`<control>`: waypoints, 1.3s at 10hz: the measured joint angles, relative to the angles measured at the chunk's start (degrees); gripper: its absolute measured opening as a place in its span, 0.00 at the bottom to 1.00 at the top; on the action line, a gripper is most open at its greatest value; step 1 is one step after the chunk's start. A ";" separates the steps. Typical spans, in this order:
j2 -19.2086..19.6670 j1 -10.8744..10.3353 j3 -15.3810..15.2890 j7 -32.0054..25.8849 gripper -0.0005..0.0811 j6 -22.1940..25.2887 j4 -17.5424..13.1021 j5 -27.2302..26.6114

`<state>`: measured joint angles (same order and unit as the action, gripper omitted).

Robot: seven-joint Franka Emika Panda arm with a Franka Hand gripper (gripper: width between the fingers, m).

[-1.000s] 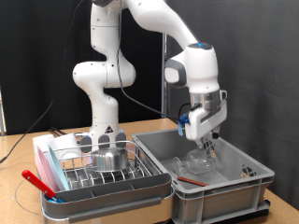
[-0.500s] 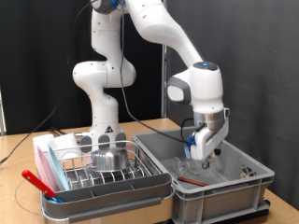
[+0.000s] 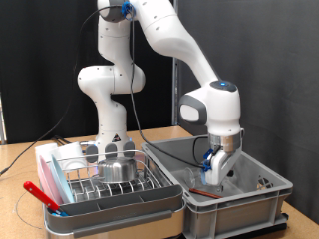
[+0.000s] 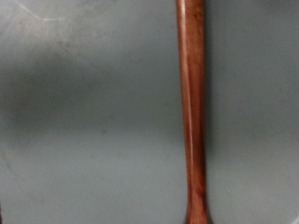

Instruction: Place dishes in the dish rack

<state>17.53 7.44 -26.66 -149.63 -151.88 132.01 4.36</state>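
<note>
A: Item one, claw (image 3: 213,175). Location?
B: Lowered inside the large grey crate (image 3: 261,185) at the exterior view's right, near its floor. The fingers are apart.

A: Item two, the brown wooden handle (image 4: 192,103)?
B: The wrist view shows a slim reddish-brown shaft lying on the grey crate floor (image 4: 84,121), its long axis running straight down the frame edge to edge. Both ends are cut off, so which way it points cannot be read. In the exterior view a short reddish strip (image 3: 200,192) shows low in the crate by the claw; too small to make out its shape.

A: Item three, dish rack (image 3: 110,179)?
B: Silver wire, in a grey tray (image 3: 120,210) on the table (image 3: 20,204), at the exterior view's left, just beside the crate. A shiny steel bowl (image 3: 117,168) sits in it, mouth down. A red utensil (image 3: 42,194) lies along the tray's near left edge, pointing diagonally.

A: Glass pieces?
B: Faint clear shapes in the crate, hard to separate
</note>
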 joint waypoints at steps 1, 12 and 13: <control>1.22 -0.28 0.58 0.46 1.00 -0.65 -0.14 1.95; 8.86 -6.84 7.03 7.12 1.00 -6.37 -1.34 11.97; 8.88 -6.94 7.18 7.33 1.00 -6.55 -1.37 11.98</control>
<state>26.41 0.50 -19.48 -142.30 -158.43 130.64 16.34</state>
